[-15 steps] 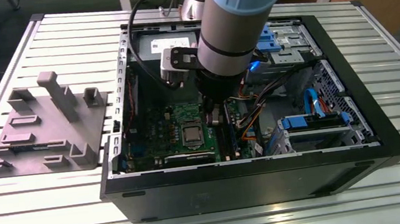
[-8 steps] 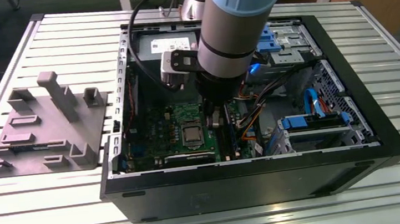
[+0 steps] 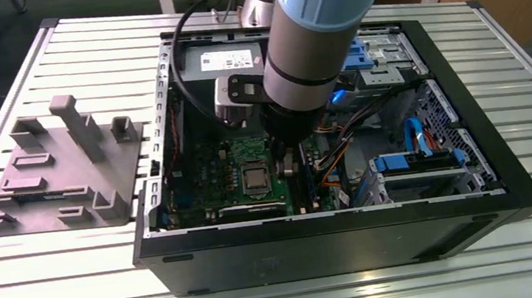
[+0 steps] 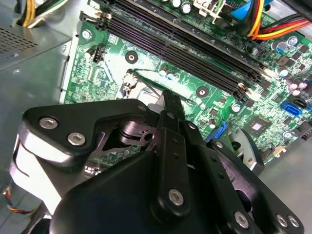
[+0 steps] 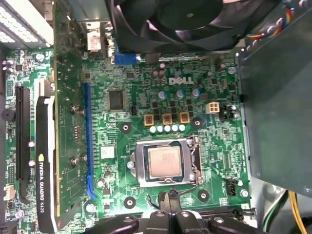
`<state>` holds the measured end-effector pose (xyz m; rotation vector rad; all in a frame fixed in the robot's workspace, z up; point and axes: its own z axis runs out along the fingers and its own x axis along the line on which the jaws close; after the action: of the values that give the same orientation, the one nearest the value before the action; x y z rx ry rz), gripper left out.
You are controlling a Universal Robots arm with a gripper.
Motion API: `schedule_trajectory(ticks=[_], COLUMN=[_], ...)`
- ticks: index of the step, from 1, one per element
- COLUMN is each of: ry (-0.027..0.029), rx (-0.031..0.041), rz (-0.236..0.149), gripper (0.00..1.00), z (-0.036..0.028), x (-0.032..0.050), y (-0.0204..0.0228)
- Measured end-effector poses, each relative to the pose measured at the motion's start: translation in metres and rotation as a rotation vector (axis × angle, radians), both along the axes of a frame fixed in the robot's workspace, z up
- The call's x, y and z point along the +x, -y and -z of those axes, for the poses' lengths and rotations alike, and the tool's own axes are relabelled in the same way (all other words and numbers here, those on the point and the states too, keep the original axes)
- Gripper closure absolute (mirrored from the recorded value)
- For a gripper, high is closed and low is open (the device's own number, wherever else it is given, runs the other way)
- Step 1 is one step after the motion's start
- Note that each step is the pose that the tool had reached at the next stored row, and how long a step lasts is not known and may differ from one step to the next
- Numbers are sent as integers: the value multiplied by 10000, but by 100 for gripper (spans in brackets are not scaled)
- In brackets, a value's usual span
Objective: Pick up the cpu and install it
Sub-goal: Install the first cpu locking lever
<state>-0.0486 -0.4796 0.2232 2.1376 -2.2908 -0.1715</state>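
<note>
The cpu (image 5: 167, 162) is a small silvery square lying flat inside the metal socket frame (image 5: 141, 163) on the green motherboard (image 5: 122, 141). My gripper (image 5: 171, 199) hangs just beside the socket's edge, apart from the cpu, shut with nothing in it. In the second wrist view the gripper (image 4: 169, 97) points down at the board next to the socket frame (image 4: 139, 80), which it partly hides. In the exterior view the gripper (image 3: 288, 170) is inside the open computer case (image 3: 508, 190), just to the exterior view's right of the socket (image 3: 251, 174).
A black fan (image 5: 195, 24) overhangs the board near the socket. A graphics card (image 5: 46, 161) and memory slots (image 4: 195, 53) flank it. Cables (image 3: 346, 155) and blue drive bays (image 3: 416, 166) fill the case's right side. A grey fixture block (image 3: 56, 175) sits on the table beside the case.
</note>
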Motion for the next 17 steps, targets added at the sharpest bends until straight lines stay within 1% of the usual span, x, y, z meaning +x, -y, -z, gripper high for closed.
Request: schedule_trajectory(ticks=[3, 9, 12, 16, 17], ry=[-8, -8, -8, -38, -38], rx=[1, 0, 2, 0, 1], rz=[-131, -329, -494, -807, -883], gripper=[90, 90, 90, 90, 90], z=[18, 53, 87, 138, 149], x=[0, 0, 0, 0, 0], y=[17, 82, 96, 103, 104])
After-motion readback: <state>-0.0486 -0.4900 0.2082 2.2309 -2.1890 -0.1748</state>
